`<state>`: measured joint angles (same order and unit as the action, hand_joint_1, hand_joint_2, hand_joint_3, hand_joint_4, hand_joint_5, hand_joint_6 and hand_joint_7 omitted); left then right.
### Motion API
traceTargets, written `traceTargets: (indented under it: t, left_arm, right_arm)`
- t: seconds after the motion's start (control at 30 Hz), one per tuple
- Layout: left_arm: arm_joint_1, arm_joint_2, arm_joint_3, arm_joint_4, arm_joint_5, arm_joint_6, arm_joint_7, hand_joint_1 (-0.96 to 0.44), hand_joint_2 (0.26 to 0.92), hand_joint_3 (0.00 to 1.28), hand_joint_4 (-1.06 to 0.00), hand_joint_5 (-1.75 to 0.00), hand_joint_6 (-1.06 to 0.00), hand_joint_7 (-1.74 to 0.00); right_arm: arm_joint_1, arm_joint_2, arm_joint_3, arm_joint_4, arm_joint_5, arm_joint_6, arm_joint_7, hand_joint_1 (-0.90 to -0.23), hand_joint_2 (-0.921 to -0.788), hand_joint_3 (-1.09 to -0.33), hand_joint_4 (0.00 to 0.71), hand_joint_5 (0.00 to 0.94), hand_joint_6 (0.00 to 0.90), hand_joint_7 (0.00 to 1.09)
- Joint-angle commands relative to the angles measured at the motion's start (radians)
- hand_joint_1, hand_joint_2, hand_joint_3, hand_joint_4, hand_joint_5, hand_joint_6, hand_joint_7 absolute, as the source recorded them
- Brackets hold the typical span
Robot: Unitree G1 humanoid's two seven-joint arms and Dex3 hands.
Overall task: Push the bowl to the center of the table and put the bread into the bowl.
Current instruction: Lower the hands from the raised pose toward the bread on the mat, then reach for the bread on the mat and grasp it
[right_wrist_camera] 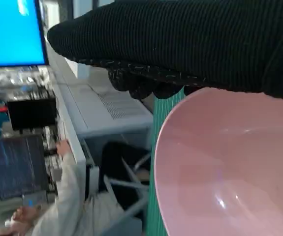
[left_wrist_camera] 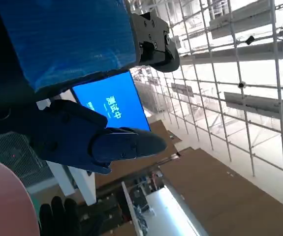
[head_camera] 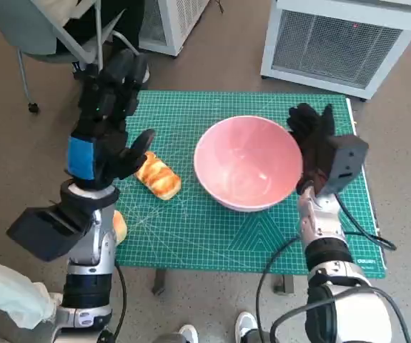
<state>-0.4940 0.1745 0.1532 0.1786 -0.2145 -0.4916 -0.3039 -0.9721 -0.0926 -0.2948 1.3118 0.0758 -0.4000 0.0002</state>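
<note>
Bowl [head_camera: 248, 163]: my right hand [head_camera: 314, 141] flat against rim, fingers apart. Bread [head_camera: 157, 176]: beside left hand [head_camera: 109, 107], fingers apart, empty.

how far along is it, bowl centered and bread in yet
The pink bowl sits roughly mid-mat, slightly toward the right side, with the right robot hand at its rim, so the push looks about done. The bread lies on the green mat beside the bowl. The left robot hand hovers above it, holding nothing. Placing the bread remains.
</note>
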Motion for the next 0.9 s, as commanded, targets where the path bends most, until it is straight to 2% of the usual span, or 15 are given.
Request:
traceTargets:
  t: [0.03, 0.2, 0.4, 0.53, 0.67, 0.8, 0.9]
  left_arm:
    - [0.025, 0.046, 0.011, -0.004, 0.038, -0.01, 0.001, -0.54, 0.921, 0.3, -0.29, 0.0, -0.24, -0.37]
    - [0.032, 0.124, 0.003, 0.017, 0.077, -0.002, -0.042, -0.55, 0.921, 0.32, -0.3, 0.0, -0.26, -0.32]
    - [0.023, 0.249, -0.014, 0.076, 0.134, 0.009, -0.125, -0.54, 0.921, 0.33, -0.3, 0.0, -0.25, -0.29]
    - [-0.008, 0.331, -0.037, 0.148, 0.174, 0.006, -0.182, -0.55, 0.921, 0.34, -0.3, 0.0, -0.24, -0.28]
    - [-0.055, 0.402, -0.072, 0.23, 0.24, -0.008, -0.22, -0.55, 0.921, 0.32, -0.3, 0.0, -0.24, -0.27]
    - [-0.112, 0.453, -0.117, 0.305, 0.297, -0.011, -0.262, -0.53, 0.921, 0.23, -0.31, 0.0, -0.25, -0.26]
    - [-0.161, 0.477, -0.157, 0.362, 0.338, -0.009, -0.293, -0.49, 0.921, 0.15, -0.31, 0.0, -0.25, -0.24]
  right_arm:
    - [-0.005, 0.003, -0.002, 0.018, -0.002, 0.03, 0.015, -0.459, -0.921, -0.867, 0.223, 0.001, 0.107, 0.33]
    - [-0.016, -0.017, 0.008, 0.012, -0.013, 0.025, 0.019, -0.459, -0.921, -0.87, 0.225, 0.002, 0.111, 0.33]
    - [-0.027, -0.047, 0.017, -0.017, -0.015, -0.038, 0.024, -0.458, -0.921, -0.873, 0.224, 0.001, 0.108, 0.32]
    - [-0.026, -0.064, 0.037, -0.051, -0.027, -0.122, 0.016, -0.48, -0.921, -0.86, 0.223, 0.0, 0.109, 0.33]
    - [-0.017, -0.091, 0.064, -0.1, -0.047, -0.247, 0.025, -0.503, -0.921, -0.843, 0.226, 0.002, 0.111, 0.34]
    - [-0.002, -0.116, 0.077, -0.176, -0.042, -0.372, 0.086, -0.527, -0.921, -0.829, 0.237, 0.007, 0.114, 0.35]
    - [0.023, -0.124, 0.089, -0.272, -0.02, -0.455, 0.149, -0.54, -0.921, -0.823, 0.248, 0.007, 0.104, 0.39]
